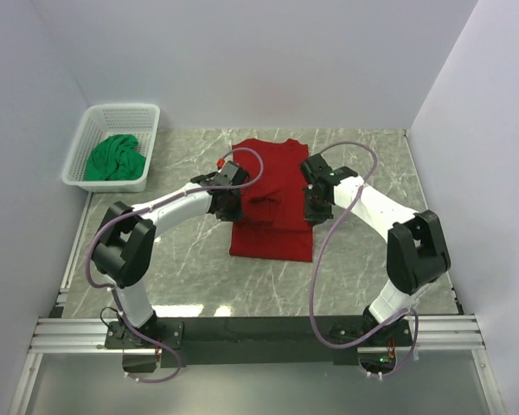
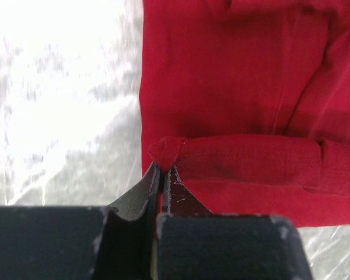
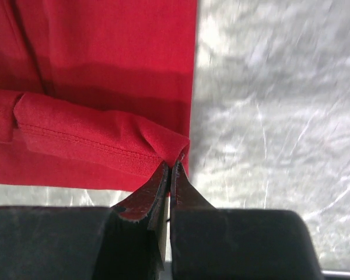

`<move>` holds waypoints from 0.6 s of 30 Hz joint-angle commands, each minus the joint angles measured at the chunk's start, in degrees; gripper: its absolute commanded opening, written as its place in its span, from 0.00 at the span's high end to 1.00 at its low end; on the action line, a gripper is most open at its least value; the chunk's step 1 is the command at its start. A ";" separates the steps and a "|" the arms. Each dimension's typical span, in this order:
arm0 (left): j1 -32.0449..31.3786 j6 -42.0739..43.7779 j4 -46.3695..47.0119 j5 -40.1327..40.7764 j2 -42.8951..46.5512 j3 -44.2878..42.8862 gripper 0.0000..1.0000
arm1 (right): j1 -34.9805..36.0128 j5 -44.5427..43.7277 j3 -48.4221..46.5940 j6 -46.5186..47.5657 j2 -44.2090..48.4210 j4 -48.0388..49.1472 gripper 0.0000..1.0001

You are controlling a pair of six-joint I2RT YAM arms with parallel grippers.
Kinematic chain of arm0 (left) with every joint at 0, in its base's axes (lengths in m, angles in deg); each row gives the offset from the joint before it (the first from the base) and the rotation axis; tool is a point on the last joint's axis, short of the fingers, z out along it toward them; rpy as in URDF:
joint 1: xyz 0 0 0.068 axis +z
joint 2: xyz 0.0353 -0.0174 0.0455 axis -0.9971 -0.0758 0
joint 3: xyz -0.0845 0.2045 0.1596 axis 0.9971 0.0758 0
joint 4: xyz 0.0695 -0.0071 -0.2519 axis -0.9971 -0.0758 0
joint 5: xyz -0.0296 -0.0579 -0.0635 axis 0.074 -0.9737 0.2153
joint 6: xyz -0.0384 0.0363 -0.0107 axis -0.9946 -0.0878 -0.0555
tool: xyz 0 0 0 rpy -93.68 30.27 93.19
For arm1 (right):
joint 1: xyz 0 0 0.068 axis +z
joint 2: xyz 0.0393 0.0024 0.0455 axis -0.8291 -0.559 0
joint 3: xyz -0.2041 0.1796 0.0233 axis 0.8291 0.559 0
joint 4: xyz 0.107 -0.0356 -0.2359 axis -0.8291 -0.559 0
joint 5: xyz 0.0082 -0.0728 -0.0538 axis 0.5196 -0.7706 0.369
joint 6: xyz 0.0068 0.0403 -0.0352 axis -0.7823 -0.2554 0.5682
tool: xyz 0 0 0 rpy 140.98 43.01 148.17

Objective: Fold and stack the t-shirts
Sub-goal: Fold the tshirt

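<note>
Both arms reached forward over the marbled grey surface (image 1: 182, 268) and bent inward, so that their wrists faced each other across the red t-shirt (image 1: 272, 160). The left arm (image 1: 169, 207) rose from its base at the near edge to a black elbow, then ran along a white forearm to the shirt's left edge. The right arm (image 1: 376, 203) mirrored it to the shirt's right edge.

The left pincer (image 1: 228, 207) was closed tight, its fingers (image 2: 154, 178) pressed together on a small bunched corner of red fabric at the shirt's left side. The right pincer (image 1: 316, 207) was likewise fully closed, its fingers (image 3: 178, 181) nipping a rolled corner of the stitched hem at the right side. Between the two grips a hemmed band of cloth lay doubled over across the shirt's width.

The red t-shirt lay in the middle of the surface, folded to a long narrow rectangle. The green t-shirt (image 1: 115, 158) sat crumpled inside a white lattice basket (image 1: 125, 109) at the far left corner, well apart from both arms. Pale lilac cables (image 1: 322, 259) looped loosely from each wrist back to the bases, the right one hanging beside the shirt's near right corner
</note>
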 commanded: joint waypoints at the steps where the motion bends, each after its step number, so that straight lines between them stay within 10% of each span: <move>1: 1.11 2.90 3.61 1.53 -1.57 -4.12 0.99 | -1.07 -3.74 -3.68 1.65 -1.38 2.61 1.00; 18: 4.19 1.58 7.75 3.02 -5.09 -3.95 0.99 | -3.98 -5.77 -10.45 3.15 -7.98 6.04 1.00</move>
